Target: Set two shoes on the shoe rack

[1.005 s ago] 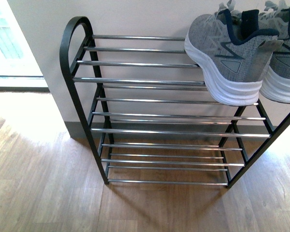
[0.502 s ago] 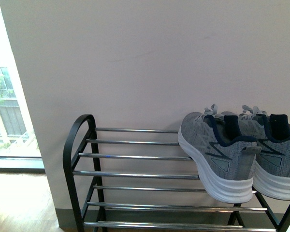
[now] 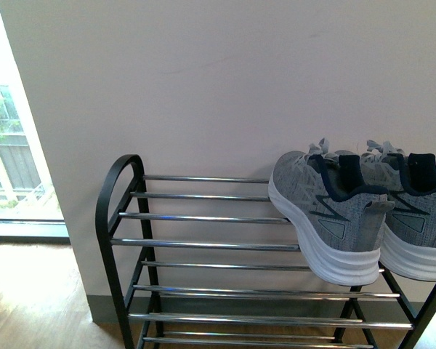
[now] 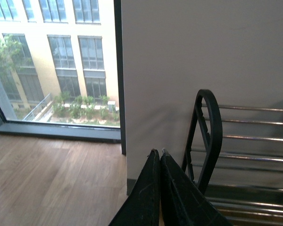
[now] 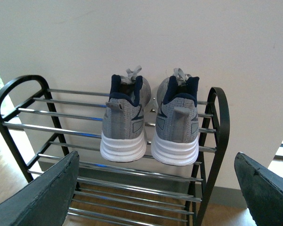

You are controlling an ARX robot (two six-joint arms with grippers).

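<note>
Front view: the shoe rack [image 3: 123,218] stands against the wall [image 3: 203,87]. The left part of its top shelf carries nothing; the two shoes [image 3: 327,218] sit side by side at the right end, toes toward the wall, heels at the front bar. Both soles rest on the chrome bars. Placement is judged complete; only arm retreat appears left. Left gripper [image 4: 159,153]: jaws pressed together, holding nothing, pointing toward the rack's rounded left end. Right gripper [image 5: 156,157]: jaws spread wide, empty, facing the heels, well apart from both shoes
</note>
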